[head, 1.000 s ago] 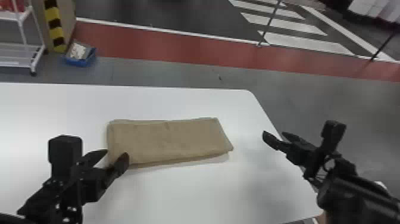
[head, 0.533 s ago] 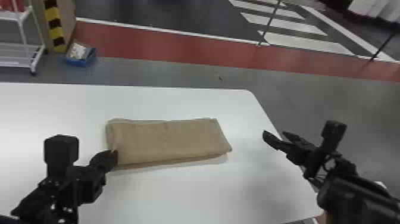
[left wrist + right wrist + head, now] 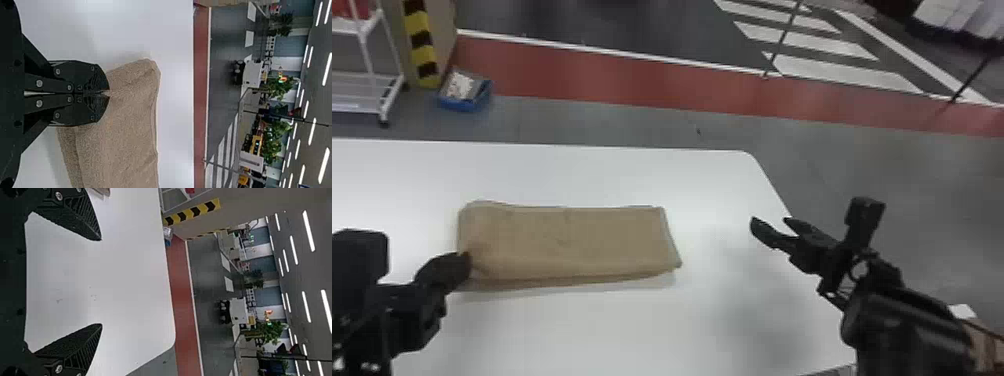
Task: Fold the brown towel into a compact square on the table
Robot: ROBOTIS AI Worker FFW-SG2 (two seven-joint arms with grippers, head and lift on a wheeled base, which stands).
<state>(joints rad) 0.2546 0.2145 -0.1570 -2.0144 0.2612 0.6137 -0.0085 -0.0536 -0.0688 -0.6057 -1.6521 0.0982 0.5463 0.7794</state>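
The brown towel (image 3: 572, 245) lies flat on the white bench (image 3: 632, 335) as a long, layered band, wider from side to side than from near to far. Stacked edges along its near side indicate that folding is well under way; I judge the lengthwise reduction done and the fold across the long dimension left, since the outline is a rectangle and not a square. My left end effector (image 3: 105, 93) is closed on the towel's near left corner, where the cloth puckers at the fingertips (a small pinch, which could slip or drag only the upper layer). The next step probably calls for letting go of this left end, then aligning the edges and pressing the stack flat. My right end effector (image 3: 770, 220) is parked to the right of the towel, well apart from it, with its fingers spread and nothing between them.

The bench is smooth and pale, its rounded far corner lying beyond the towel to the right. On the floor past the towel's far left are a blue box (image 3: 464, 102), a white rack (image 3: 357, 107) and a post with yellow and black stripes (image 3: 418, 45). Farther beyond the towel run a red floor strip (image 3: 612, 80) and white crossing stripes (image 3: 842, 72).
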